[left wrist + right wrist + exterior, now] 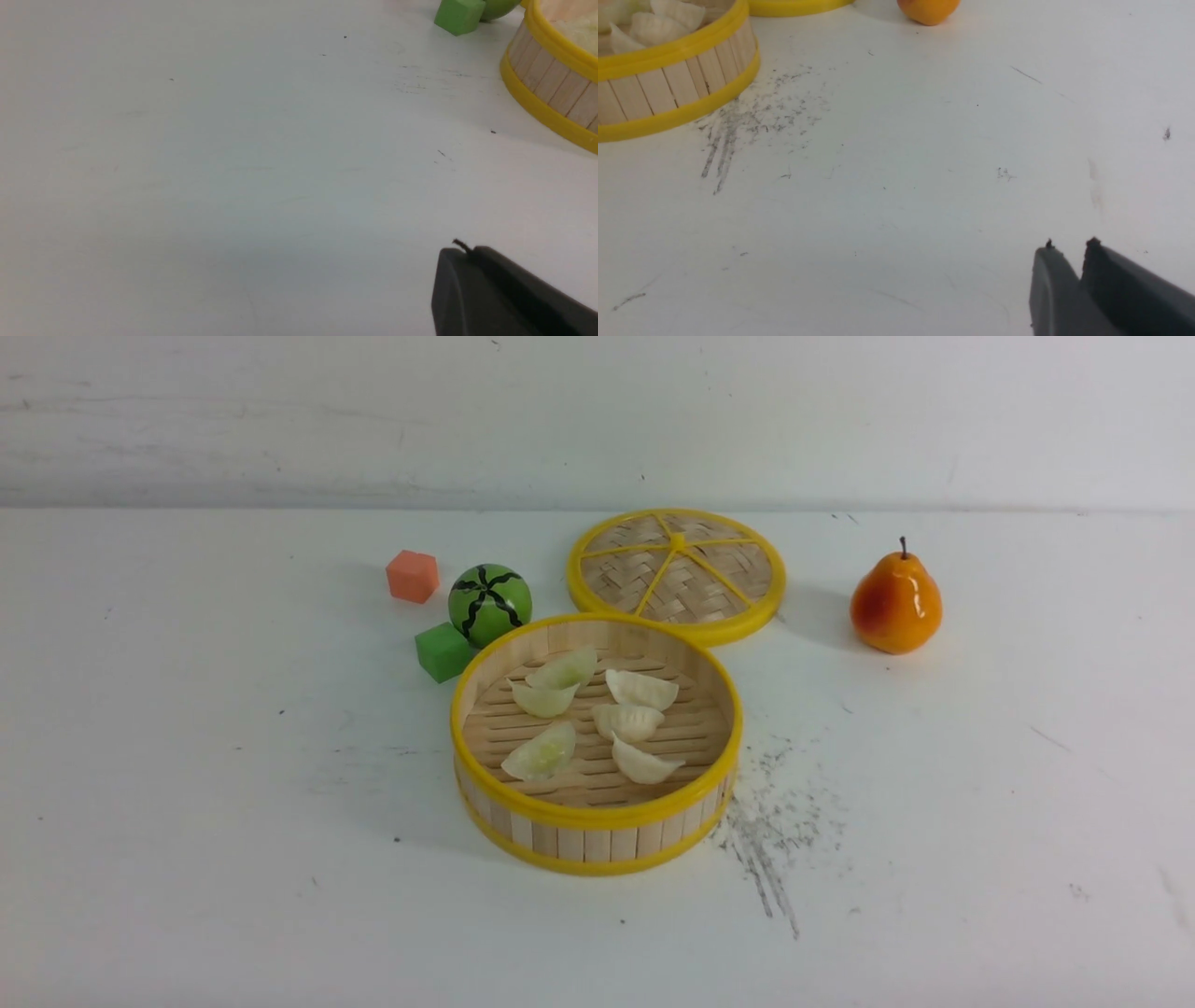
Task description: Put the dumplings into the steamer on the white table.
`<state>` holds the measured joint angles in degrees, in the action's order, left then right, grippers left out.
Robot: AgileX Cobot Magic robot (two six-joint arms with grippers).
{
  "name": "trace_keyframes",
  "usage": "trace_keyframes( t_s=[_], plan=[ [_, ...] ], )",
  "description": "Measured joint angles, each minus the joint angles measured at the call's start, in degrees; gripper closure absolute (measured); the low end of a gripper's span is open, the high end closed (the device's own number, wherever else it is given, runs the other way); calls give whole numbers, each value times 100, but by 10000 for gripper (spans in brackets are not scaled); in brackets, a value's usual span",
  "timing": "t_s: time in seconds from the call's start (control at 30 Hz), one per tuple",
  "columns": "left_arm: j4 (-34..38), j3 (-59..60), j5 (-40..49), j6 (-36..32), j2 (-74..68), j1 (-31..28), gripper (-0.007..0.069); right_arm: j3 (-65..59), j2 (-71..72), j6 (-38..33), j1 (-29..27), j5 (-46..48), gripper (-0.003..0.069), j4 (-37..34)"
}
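The steamer (597, 817) stands mid-table on the white table (187, 803). All the dumplings in view lie on its slatted floor: three pale green (543, 753) on the left, three cream-white (641, 690) on the right. Neither gripper shows in the front view. In the left wrist view my left gripper (460, 252) is shut and holds nothing, low over bare table well short of the steamer wall (556, 88). In the right wrist view my right gripper (1069, 247) stands slightly open, nothing between its fingertips, away from the steamer (668, 88) and its white dumplings (654, 25).
Behind the steamer lies the woven lid (677, 574). A toy watermelon ball (489, 605), a green cube (442, 651) and an orange cube (412, 576) sit to its back left. A pear (895, 602) stands at the back right. Dark scuffs (766, 831) mark the table.
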<state>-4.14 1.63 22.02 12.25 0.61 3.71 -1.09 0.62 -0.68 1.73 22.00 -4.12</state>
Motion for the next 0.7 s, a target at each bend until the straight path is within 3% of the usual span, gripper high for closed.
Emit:
trace_keyframes(
  t_s=[0.7],
  plan=[
    [208,5,7,-210,0,24,637,0,0,0,0,0,537,0]
  ],
)
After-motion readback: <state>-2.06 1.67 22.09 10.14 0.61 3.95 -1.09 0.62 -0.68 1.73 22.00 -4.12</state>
